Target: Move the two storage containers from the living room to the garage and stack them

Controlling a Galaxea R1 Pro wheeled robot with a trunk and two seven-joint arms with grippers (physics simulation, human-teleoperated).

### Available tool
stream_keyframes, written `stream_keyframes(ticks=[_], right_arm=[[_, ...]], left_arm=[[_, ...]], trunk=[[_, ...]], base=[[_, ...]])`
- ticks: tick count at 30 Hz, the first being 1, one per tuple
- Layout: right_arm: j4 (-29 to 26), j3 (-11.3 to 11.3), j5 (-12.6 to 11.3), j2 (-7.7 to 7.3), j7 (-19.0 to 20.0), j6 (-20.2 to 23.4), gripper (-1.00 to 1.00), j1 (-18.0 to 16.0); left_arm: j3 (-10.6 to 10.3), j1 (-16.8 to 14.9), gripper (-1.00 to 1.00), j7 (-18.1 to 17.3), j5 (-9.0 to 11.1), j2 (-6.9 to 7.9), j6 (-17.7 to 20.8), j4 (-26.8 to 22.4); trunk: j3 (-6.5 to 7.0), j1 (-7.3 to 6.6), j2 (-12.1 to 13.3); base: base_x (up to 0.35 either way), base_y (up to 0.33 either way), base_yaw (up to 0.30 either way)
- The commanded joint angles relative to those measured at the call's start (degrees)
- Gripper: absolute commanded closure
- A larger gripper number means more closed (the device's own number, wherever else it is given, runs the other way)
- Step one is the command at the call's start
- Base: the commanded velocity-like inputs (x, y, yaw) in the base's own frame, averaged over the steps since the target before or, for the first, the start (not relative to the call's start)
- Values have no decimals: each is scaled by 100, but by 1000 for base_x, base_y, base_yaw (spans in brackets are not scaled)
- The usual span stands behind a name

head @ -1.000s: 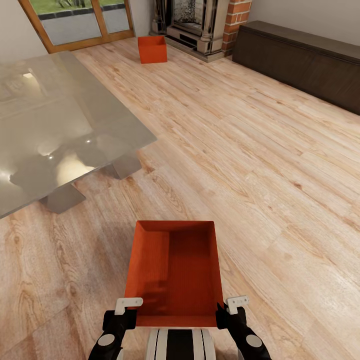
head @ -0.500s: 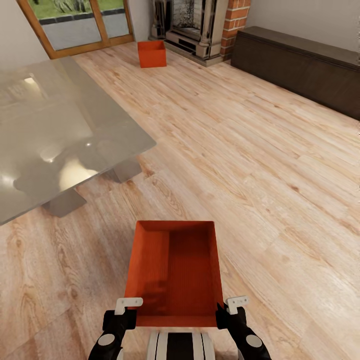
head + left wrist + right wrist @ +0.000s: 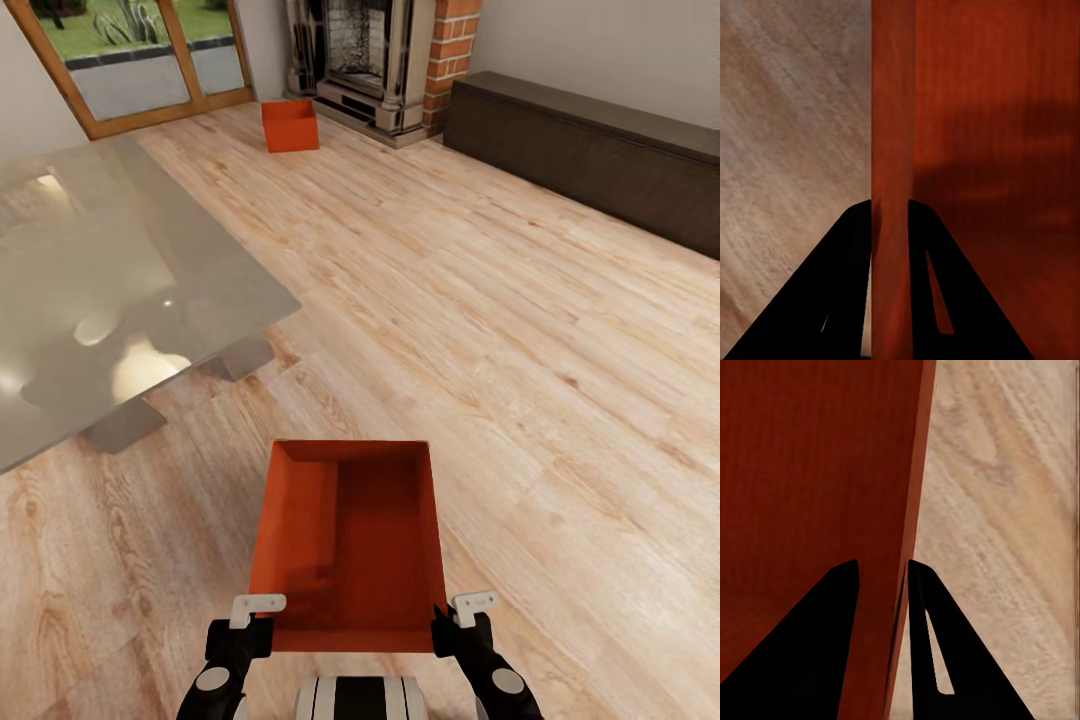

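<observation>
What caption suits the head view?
Both grippers hold a red bin above the wood floor; its twin waits by the fireplace.

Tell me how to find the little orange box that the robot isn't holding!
Look to the far end of the room for the brick fireplace next to the glass doors. On the wood floor in front of them sits the far storage container. It stands alone, unlike its twin, the held container between the grippers.

Orange-red bins (ribbed base), light wood-plank flr
</observation>
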Motion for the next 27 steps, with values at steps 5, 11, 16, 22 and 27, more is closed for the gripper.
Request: stream_keyframes(ticks=[5, 11, 16, 22, 27], right_arm=[[-25, 2, 53, 4, 24, 35, 100, -5], [-25, 5, 53, 4, 24, 35, 100, -2], [-25, 10, 53, 4, 24, 35, 100, 0], [-25, 11, 53, 4, 24, 35, 100, -1], [-25, 11, 53, 4, 24, 35, 100, -3]], left_arm=[[-34, 0, 100, 58, 44, -2, 31, 51], [-35, 1, 100, 65, 45, -3, 21, 49], [-35, 0, 100, 69, 45, -3, 22, 52], [-35, -1, 100, 72, 45, -3, 23, 49], [-35, 1, 100, 85, 45, -3, 23, 50]], trunk=[[131, -111, 201], [291, -243, 441], [425, -353, 642], [582, -484, 882], [713, -594, 1083]], base=[[0, 0, -98], [0, 0, -60], [0, 0, 72], [0, 0, 149], [0, 0, 160]])
